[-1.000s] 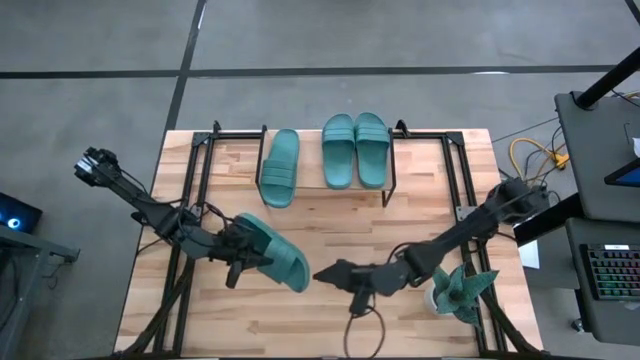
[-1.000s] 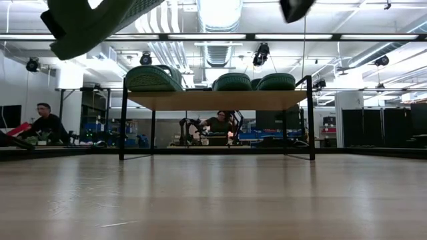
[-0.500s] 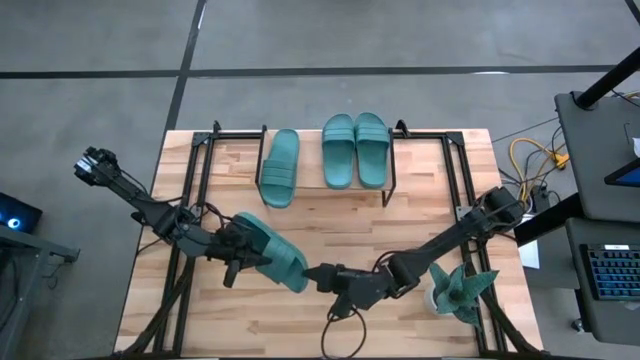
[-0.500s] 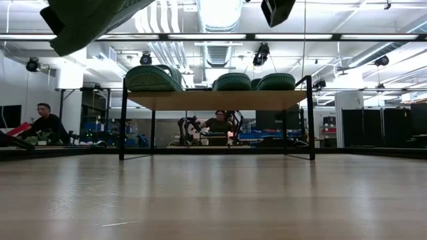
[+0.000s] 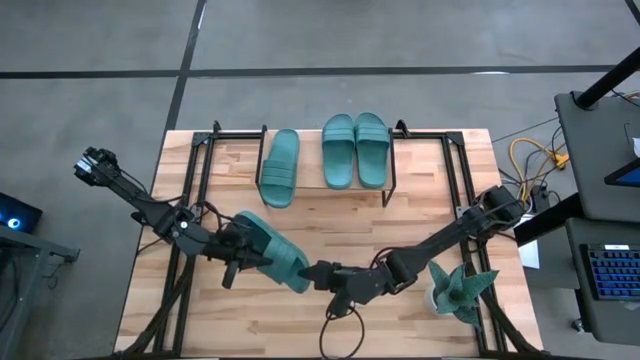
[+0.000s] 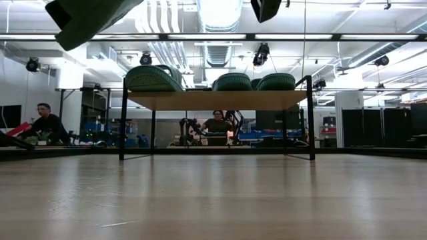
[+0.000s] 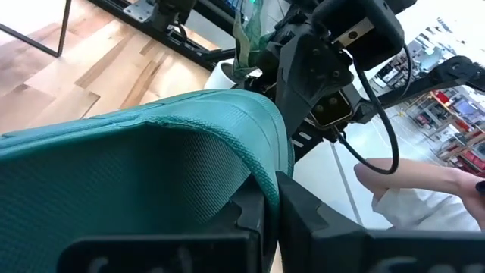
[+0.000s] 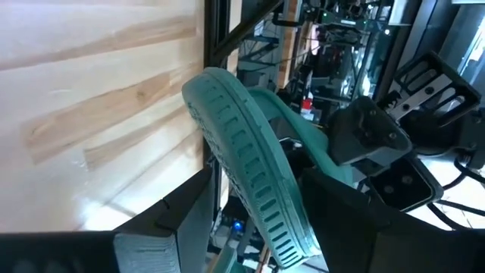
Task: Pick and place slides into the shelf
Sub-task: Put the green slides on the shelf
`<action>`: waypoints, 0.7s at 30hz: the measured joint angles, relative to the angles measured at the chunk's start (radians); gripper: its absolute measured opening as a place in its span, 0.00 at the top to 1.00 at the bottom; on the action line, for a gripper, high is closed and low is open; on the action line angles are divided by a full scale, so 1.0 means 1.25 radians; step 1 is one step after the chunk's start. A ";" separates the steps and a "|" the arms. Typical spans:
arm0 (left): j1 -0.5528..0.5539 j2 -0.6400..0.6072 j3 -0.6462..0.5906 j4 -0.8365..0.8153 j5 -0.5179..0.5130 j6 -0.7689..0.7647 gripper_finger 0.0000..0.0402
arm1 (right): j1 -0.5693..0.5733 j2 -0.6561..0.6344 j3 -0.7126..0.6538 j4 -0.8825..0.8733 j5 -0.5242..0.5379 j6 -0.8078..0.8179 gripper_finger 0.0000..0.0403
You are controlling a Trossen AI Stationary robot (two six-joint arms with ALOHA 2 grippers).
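A teal slide (image 5: 272,252) hangs on its side above the table's near middle, with my left gripper (image 5: 243,258) shut on the near edge of its middle. My right gripper (image 5: 318,274) is open at the slide's right end. In the right wrist view its two fingers (image 8: 178,220) stand on either side of the ribbed sole (image 8: 250,182); whether they touch it I cannot tell. Three more slides (image 5: 280,167), (image 5: 338,150), (image 5: 371,148) lie soles down on the shelf (image 5: 310,165) at the far middle. The low view shows them on its top board (image 6: 217,100). My left gripper pinches a thin teal edge of the slide (image 7: 267,178) between its two fingers; strap or sole rim, I cannot tell. It comes nearly level from the table's left. The slide is lifted clear of the table and turned on its side, its free end toward my right gripper.
A spiky teal plant (image 5: 455,290) in a white pot stands at the near right. A cable (image 5: 345,312) loops below my right gripper. People sit in the room beyond the shelf (image 6: 217,123), and a person's hand (image 7: 409,182) shows past the table's edge.
My right gripper has gone toward the table's left, up to the held slide's free end, and now has its fingers on either side of that end. The slide stays lifted in my left gripper.
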 joint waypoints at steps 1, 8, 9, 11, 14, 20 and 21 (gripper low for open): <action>0.000 0.000 0.000 0.002 0.000 0.000 1.00 | -0.001 0.000 0.001 0.000 0.000 0.000 0.52; 0.000 0.000 0.000 0.005 0.000 0.001 1.00 | -0.011 0.000 0.002 0.003 0.001 -0.003 0.60; 0.000 0.000 0.000 0.005 0.000 0.003 1.00 | -0.012 0.000 0.002 0.008 0.000 0.005 0.64; 0.000 0.000 0.000 0.009 -0.002 0.019 1.00 | -0.013 0.000 0.002 0.009 0.000 0.037 0.74; 0.001 -0.004 -0.001 0.015 -0.006 0.032 1.00 | -0.013 0.001 0.002 0.007 -0.003 0.051 0.91; 0.000 -0.005 -0.001 0.024 -0.006 0.106 0.98 | -0.013 0.001 0.002 0.014 -0.005 0.054 0.92; 0.000 -0.006 -0.001 0.025 -0.006 0.131 0.96 | -0.014 0.001 0.002 0.014 -0.005 0.055 0.92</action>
